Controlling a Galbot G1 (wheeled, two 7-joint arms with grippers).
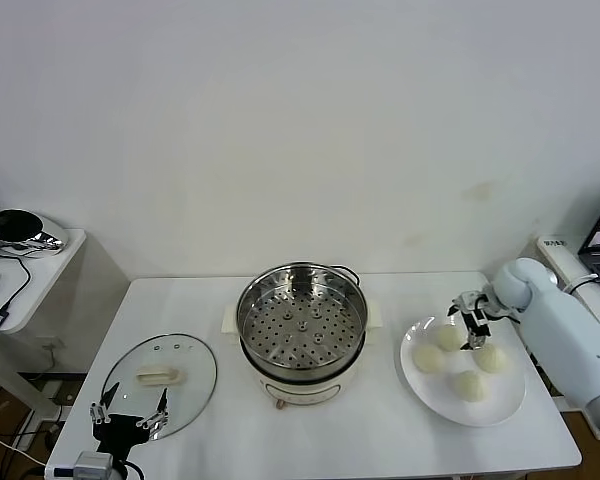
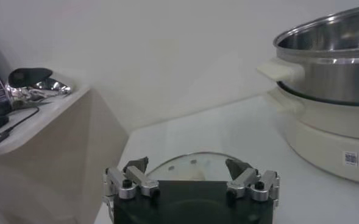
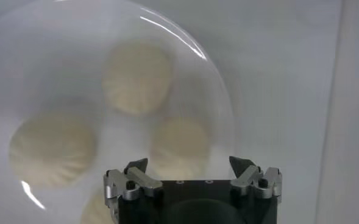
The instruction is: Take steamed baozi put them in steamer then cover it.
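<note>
Four smooth cream-white steamed baozi lie on a flat white plate, directly under the right gripper, whose jaws stand wide and empty. Its wrist view shows pleated bun tops. The uncovered perforated stainless-steel steamer stands centre. The left gripper, spread wide, hovers by the clear glass cover.

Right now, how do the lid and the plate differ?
The lid is clear glass with a cream handle at its centre; the plate is opaque white with no handle. The lid lies to the left of the steamer, the plate to its right. The lid carries nothing; the plate holds four buns. Both are round and lie flat on the table.
</note>
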